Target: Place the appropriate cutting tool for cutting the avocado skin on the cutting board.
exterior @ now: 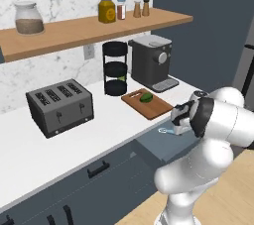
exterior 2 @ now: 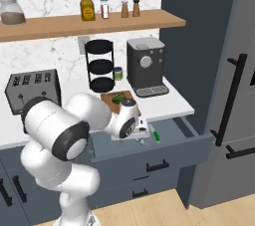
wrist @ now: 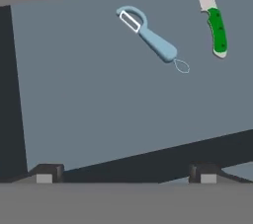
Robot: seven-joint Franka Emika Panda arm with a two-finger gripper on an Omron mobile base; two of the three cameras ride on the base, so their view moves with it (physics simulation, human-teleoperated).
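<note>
While my gripper [wrist: 126, 173] hangs wide open and empty over the open drawer [wrist: 99, 109], the knife [wrist: 215, 26] lies at one o'clock; the peeler [wrist: 148, 40] sits at twelve.

Drawer floor [wrist: 99, 109]: flat grey-blue, dark wall along the left edge and a dark rim just ahead of the fingertips.

Gripper [wrist: 126, 173]: two dark fingertips set wide apart, nothing between them.

Peeler [wrist: 148, 38]: light blue, lying flat well ahead of the gripper, looped blade end up-left, thin wire ring at its handle end.

Knife [wrist: 213, 18]: green handle, short pale blade pointing away, ahead and to the right of the gripper, right of the peeler and apart from it.
</note>
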